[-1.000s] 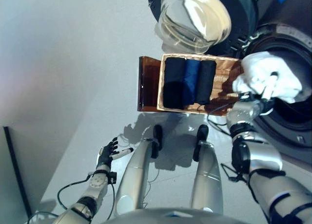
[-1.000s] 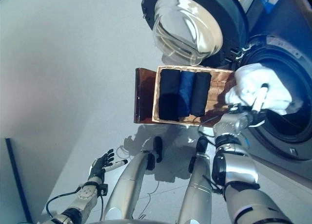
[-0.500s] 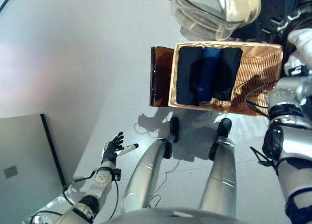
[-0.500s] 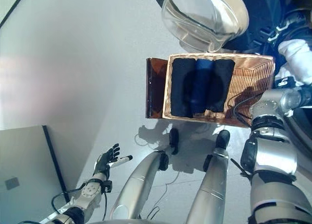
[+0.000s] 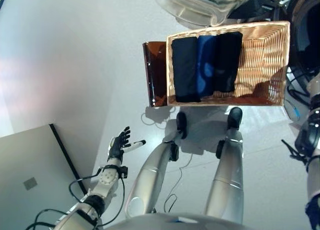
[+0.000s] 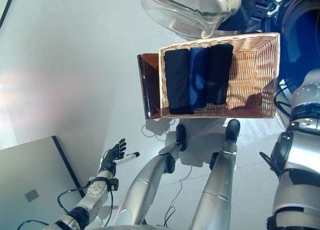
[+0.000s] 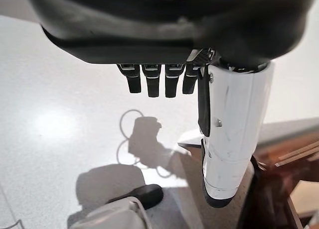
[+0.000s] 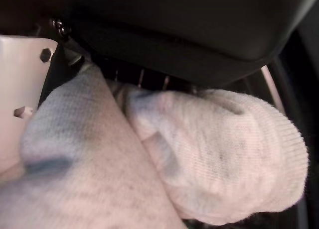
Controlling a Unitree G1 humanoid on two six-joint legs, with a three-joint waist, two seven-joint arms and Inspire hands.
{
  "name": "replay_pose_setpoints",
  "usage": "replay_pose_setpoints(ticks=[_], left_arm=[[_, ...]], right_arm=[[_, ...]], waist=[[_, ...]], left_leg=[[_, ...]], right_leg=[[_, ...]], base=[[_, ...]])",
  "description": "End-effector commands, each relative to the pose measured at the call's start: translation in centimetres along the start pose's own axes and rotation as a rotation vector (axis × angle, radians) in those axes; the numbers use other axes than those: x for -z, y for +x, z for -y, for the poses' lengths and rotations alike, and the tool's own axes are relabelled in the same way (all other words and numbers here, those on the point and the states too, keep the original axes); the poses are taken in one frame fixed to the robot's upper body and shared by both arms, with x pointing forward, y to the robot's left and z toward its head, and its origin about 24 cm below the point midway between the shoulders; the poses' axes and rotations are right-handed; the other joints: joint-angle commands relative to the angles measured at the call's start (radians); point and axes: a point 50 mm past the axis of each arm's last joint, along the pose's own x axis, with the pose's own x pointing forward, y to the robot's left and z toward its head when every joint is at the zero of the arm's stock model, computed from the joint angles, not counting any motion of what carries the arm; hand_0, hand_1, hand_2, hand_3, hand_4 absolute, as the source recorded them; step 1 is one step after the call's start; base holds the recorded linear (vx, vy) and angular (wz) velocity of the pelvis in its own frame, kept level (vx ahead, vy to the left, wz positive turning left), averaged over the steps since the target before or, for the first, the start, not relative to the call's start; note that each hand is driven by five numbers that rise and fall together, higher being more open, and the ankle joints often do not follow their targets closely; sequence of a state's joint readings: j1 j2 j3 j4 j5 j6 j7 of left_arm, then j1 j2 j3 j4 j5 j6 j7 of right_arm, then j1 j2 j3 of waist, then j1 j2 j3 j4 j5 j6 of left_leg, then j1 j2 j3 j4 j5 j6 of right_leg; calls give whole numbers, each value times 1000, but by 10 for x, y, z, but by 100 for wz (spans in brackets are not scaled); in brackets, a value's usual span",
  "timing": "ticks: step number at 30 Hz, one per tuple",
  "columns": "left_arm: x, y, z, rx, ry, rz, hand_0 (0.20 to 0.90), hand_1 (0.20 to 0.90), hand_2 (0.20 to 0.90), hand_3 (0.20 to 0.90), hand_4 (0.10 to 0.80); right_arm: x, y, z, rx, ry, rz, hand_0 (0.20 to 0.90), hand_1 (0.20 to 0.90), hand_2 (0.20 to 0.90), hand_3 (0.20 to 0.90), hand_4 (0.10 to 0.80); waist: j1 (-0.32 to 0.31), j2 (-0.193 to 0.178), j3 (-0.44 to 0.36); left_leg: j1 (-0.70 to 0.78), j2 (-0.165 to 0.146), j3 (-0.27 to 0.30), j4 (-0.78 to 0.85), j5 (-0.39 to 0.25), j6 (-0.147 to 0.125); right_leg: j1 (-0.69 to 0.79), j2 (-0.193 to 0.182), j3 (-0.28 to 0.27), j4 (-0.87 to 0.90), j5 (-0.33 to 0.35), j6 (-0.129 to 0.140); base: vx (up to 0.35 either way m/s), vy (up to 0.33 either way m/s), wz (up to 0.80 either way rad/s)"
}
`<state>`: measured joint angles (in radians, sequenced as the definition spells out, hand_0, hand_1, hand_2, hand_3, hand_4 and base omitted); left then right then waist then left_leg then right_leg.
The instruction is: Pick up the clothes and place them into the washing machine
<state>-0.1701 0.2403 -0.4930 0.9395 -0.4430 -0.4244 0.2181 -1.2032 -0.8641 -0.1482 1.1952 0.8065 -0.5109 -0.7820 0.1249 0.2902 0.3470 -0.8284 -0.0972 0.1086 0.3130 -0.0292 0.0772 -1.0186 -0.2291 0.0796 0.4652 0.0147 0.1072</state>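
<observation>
Down below me the floor (image 5: 75, 65) is pale grey. My wicker basket (image 5: 260, 55) holds three dark rolled clothes (image 5: 205, 65), lying side by side, long ways toward me. My right hand (image 8: 174, 35) clutches a white cloth (image 8: 214, 154) by the washing machine (image 6: 295, 40). My left hand (image 5: 119, 145) hangs low with straight fingers, over bare floor.

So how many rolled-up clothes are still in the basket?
3, side by side at the left end of the wicker basket: a dark roll outermost, a blue roll in the middle, another dark roll beside it. More could hide underneath.
</observation>
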Motion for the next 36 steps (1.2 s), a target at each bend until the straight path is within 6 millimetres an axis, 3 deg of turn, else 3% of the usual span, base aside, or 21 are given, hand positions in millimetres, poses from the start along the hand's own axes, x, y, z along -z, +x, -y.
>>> replay_pose_setpoints(ticks=[1, 6, 12, 13, 15, 16, 17, 18, 19, 22, 27, 28, 33, 34, 36], left_arm=[[19, -14, -27, -96, 6, -48, 900, 900, 900, 900, 800], [20, -15, -28, -83, 25, -50, 900, 900, 900, 900, 800], [15, -14, -30, -78, 38, -26, 900, 900, 900, 900, 800], [13, -14, -32, -81, 45, -17, 900, 900, 900, 900, 800], [13, -14, -31, -81, 41, -16, 900, 900, 900, 900, 800], [14, -16, -39, -88, 69, -21, 900, 900, 900, 900, 800], [15, -16, -37, -87, 64, -21, 900, 900, 900, 900, 800], [14, -16, -38, -88, 66, -17, 900, 900, 900, 900, 800], [10, -15, -41, -88, 55, -3, 900, 900, 900, 900, 800], [11, -16, -37, -71, 38, 0, 900, 900, 900, 900, 800], [14, -15, -36, -72, 21, -28, 900, 900, 900, 900, 800], [14, -15, -37, -76, 14, -36, 900, 900, 900, 900, 800], [18, -16, -40, -94, 16, -55, 900, 900, 900, 900, 800], [19, -15, -41, -99, 7, -65, 900, 900, 900, 900, 800], [20, -15, -41, -107, -4, -71, 900, 900, 900, 900, 800]], right_arm=[[-103, 11, -38, -237, 54, 420, 200, 200, 200, 200, 300], [-114, 13, -48, -260, -32, 450, 200, 200, 200, 200, 300], [-125, 15, -56, -279, -236, 544, 200, 200, 200, 200, 300], [-127, 15, -59, -300, -376, 612, 200, 200, 200, 200, 300], [-128, 14, -61, -302, -376, 616, 200, 200, 200, 200, 300], [-119, 25, -52, -272, -812, 728, 779, 779, 779, 779, 714], [-120, 24, -54, -275, -813, 734, 900, 900, 900, 900, 800], [-120, 25, -55, -267, -950, 778, 900, 900, 900, 900, 800], [-113, 23, -61, -321, -1217, 864, 900, 900, 900, 900, 800], [-115, 18, -66, -282, -1279, 953, 900, 900, 900, 900, 800], [-100, 15, -68, -329, -1270, 873, 900, 900, 900, 900, 800], [-98, 14, -68, -332, -1255, 860, 900, 900, 900, 900, 800], [-91, 12, -67, -349, -1221, 817, 900, 900, 900, 900, 800], [-82, 4, -74, -392, -1174, 788, 900, 900, 900, 900, 800], [-73, -4, -79, -436, -1107, 750, 900, 900, 900, 900, 800]], waist=[[7, 63, -87], [16, 68, -88], [14, 54, -95], [15, 40, -105], [11, 46, -96], [15, 17, -107], [13, 22, -106], [11, 17, -105], [5, 2, -101], [0, 1, -100], [-1, -6, -101], [-3, -5, -95], [-4, -14, -104], [-9, -19, -91], [-15, -24, -85]], left_leg=[[-36, 43, -86, -28, 0, -113], [-40, 50, -78, -46, 34, -115], [-38, 54, -82, -71, 49, -120], [-27, 52, -93, -79, 28, -125], [-37, 55, -84, -78, 54, -121], [-23, 52, -94, -87, 38, -129], [-22, 52, -93, -87, 36, -129], [-18, 52, -94, -93, 38, -129], [-17, 55, -90, -98, 44, -130], [-16, 55, -92, -100, 48, -131], [-3, 56, -91, -116, 57, -134], [-14, 60, -84, -117, 87, -129], [0, 58, -93, -112, 57, -134], [-14, 64, -85, -112, 87, -129], [-12, 67, -85, -117, 89, -129]], right_leg=[[68, 44, -18, -23, -96, -49], [65, 47, -30, -36, -70, -56], [67, 57, -36, -52, -57, -58], [78, 59, -31, -54, -81, -53], [69, 59, -38, -58, -52, -58], [86, 62, -39, -61, -74, -56], [87, 61, -39, -59, -77, -56], [90, 64, -41, -64, -73, -58], [92, 67, -44, -72, -63, -59], [98, 70, -45, -79, -59, -60], [114, 74, -51, -98, -52, -57], [105, 75, -55, -106, -17, -62], [121, 73, -51, -98, -51, -59], [113, 77, -57, -108, -15, -64], [115, 81, -58, -113, -13, -64]], base=[[30, -6, -14], [-1, -17, -2], [26, -25, 2], [116, -37, 4], [-3, -21, 4], [-5, -27, 7], [102, -41, 11], [-18, -19, 7], [0, 0, 0], [-1, -9, -6], [-19, 6, -1], [-112, 10, -2], [16, 4, -2], [-124, 16, -3], [-66, 11, -1]])
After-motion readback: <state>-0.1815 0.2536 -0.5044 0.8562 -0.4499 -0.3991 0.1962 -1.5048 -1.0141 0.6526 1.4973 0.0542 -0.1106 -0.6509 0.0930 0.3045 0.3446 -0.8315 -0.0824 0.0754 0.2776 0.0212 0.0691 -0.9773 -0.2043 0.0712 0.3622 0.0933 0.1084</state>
